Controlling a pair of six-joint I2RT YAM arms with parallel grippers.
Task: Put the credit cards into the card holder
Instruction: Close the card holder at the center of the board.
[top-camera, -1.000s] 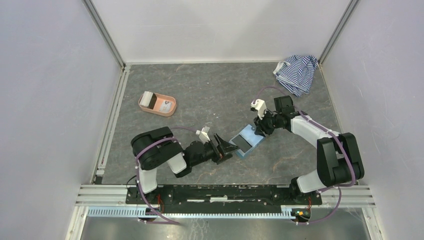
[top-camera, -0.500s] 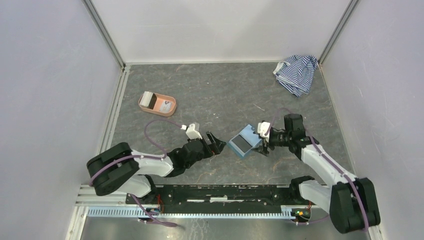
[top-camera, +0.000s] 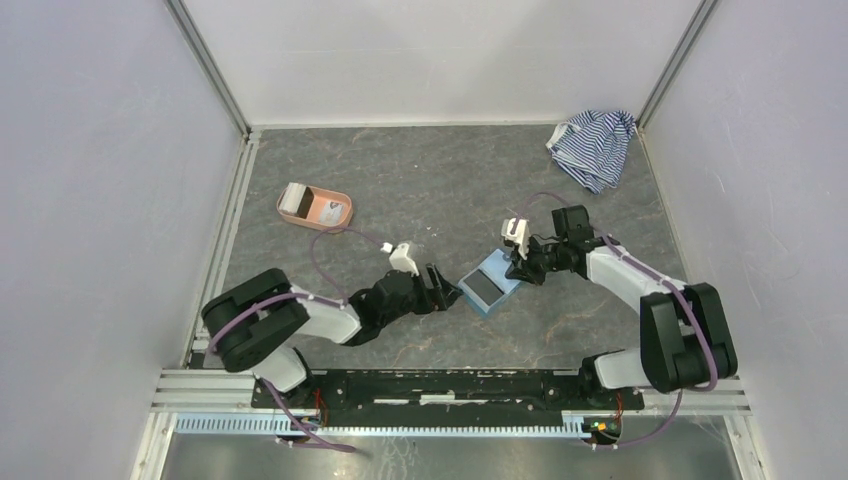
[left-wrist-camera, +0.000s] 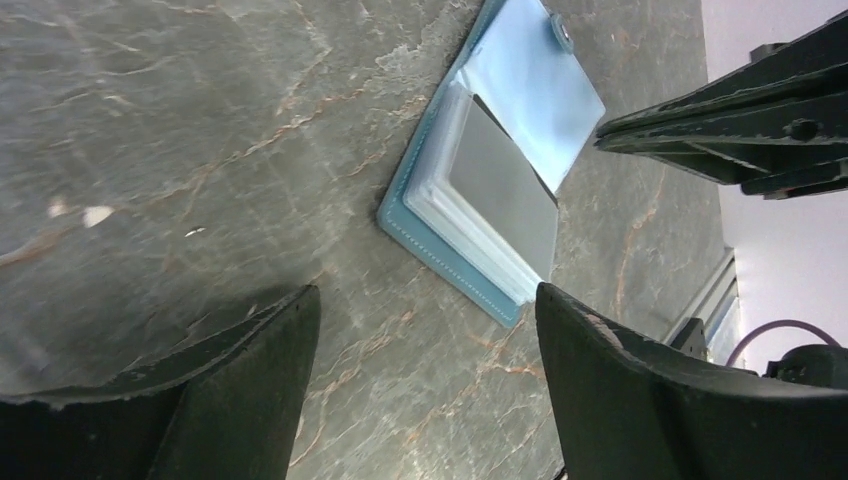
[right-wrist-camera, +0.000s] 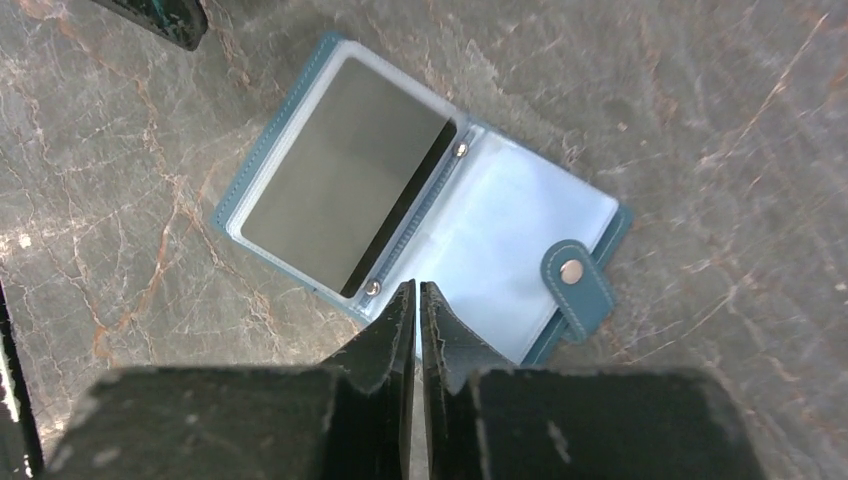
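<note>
Right wrist view: teal folding card holder (right-wrist-camera: 520, 235) lying open mid-table, dark grey card (right-wrist-camera: 340, 185) sitting in its left sleeve. Right gripper (right-wrist-camera: 412, 300) hovering over it, fingers pinched together, empty; left gripper (left-wrist-camera: 422, 300) gaping wide just left. Risk: nudging unpinned holder, sliding or flipping it shut.

Overhead camera looks down from behind; both close wrist cameras share the card holder (right-wrist-camera: 520, 240)

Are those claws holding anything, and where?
Left gripper: open, empty. Right gripper: shut above the card holder, empty.
</note>
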